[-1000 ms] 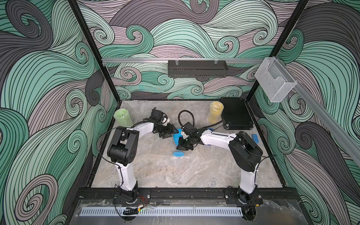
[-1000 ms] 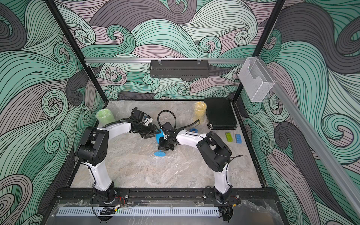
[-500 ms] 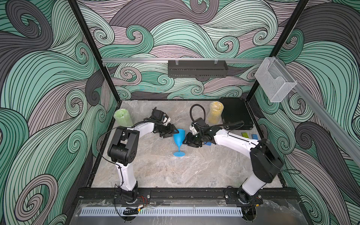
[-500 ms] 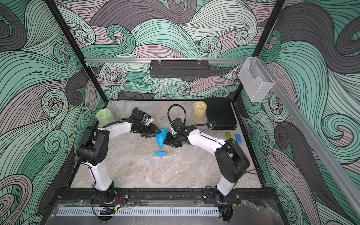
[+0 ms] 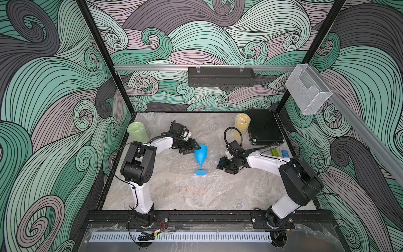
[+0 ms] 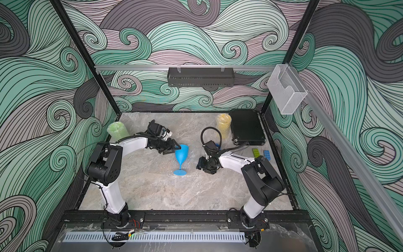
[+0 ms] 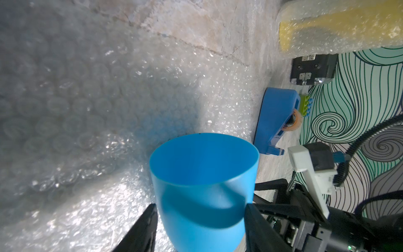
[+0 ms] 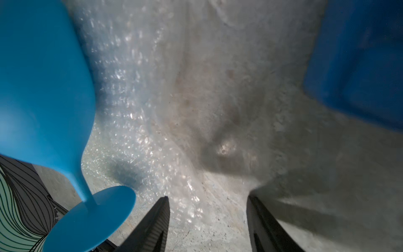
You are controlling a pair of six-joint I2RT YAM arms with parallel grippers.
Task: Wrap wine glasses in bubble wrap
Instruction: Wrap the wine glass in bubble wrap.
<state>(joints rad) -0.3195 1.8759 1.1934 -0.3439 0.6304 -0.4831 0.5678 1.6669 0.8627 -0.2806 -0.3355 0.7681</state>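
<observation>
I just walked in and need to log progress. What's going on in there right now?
The left claw grips the bowl of the blue goblet, holding it tipped on its side over a bubble wrap sheet spread flat on the table. The right claw is open and empty, beside the goblet's foot. The green goblet and yellow goblet stand at the back, already wrapped. The blue one is bare, the last left to wrap.
</observation>
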